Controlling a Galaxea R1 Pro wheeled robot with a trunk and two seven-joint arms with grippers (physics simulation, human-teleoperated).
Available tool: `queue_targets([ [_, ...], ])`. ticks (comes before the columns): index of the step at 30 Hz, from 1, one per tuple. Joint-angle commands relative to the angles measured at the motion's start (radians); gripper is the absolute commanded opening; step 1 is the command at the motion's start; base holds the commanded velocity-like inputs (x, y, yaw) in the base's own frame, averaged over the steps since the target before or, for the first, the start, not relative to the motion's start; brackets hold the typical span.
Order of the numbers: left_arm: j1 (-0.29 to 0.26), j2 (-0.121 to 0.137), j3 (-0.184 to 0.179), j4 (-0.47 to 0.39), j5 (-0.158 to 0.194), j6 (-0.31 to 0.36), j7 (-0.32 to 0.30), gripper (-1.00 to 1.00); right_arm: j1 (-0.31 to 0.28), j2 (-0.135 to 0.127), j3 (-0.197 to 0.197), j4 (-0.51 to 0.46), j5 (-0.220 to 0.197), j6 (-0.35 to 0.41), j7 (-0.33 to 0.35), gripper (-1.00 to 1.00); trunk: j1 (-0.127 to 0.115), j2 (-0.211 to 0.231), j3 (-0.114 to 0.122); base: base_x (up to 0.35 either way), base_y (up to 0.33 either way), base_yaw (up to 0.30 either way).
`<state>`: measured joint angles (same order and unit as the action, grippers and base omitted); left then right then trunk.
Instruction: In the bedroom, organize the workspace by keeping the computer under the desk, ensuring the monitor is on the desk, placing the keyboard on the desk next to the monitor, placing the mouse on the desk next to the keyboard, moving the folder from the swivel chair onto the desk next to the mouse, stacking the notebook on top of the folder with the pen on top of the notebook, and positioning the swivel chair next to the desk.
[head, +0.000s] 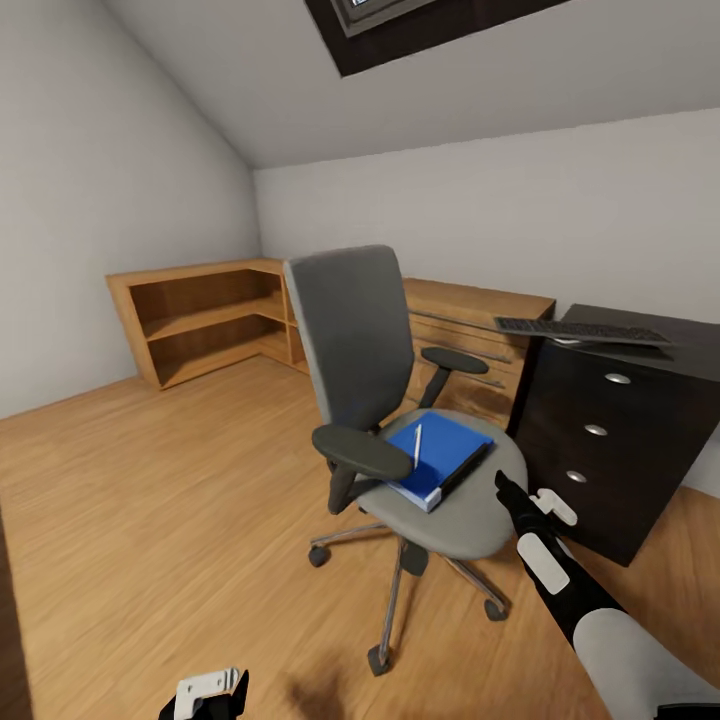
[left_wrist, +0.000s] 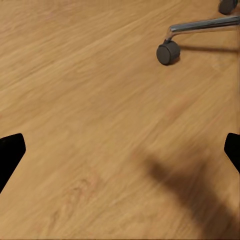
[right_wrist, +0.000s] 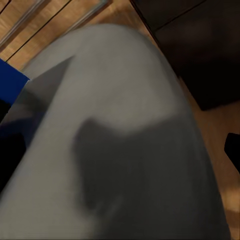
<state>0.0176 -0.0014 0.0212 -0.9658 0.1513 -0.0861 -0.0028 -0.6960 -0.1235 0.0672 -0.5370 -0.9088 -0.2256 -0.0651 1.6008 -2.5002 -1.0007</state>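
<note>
Right gripper (head: 503, 483) spread open, empty, over the swivel chair (head: 470, 510) seat; folder (head: 445, 452) looks thin, stiff, light: pinch its near edge.

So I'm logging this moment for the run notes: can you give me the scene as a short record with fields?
swivel chair: on the wooden floor, beside the black drawer pedestal
folder: lying on the chair seat
pen: on top of the folder
keyboard: on the pedestal's top
right tool: at the seat's edge, near the folder, holding nothing
left tool: low over bare floor, open
</note>
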Motion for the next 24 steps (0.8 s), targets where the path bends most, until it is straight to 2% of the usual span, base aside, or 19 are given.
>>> queue_targets([
  [1, 0.000, 0.000, 0.000, -0.001, 0.008, -0.001, 0.000, 1.00, 0.000, -0.001, 0.008, 0.000, -0.006, -0.004, -0.005, 1.00, 0.000, 0.000, -0.001, 0.118, -0.032, 0.000],
  [19, 0.000, 0.000, 0.002, -0.002, 0.008, -0.001, 0.005, 1.00, 0.000, 0.002, 0.010, -0.001, -0.006, -0.003, -0.006, 1.00, 0.000, 0.000, -0.001, 0.010, -0.002, 0.000],
  [24, 0.000, 0.000, 0.002, -0.002, 0.008, -0.001, 0.006, 1.00, 0.000, 0.022, 0.013, -0.004, -0.003, -0.005, -0.008, 1.00, 0.000, 0.000, -0.001, 0.000, 0.000, 0.137],
])
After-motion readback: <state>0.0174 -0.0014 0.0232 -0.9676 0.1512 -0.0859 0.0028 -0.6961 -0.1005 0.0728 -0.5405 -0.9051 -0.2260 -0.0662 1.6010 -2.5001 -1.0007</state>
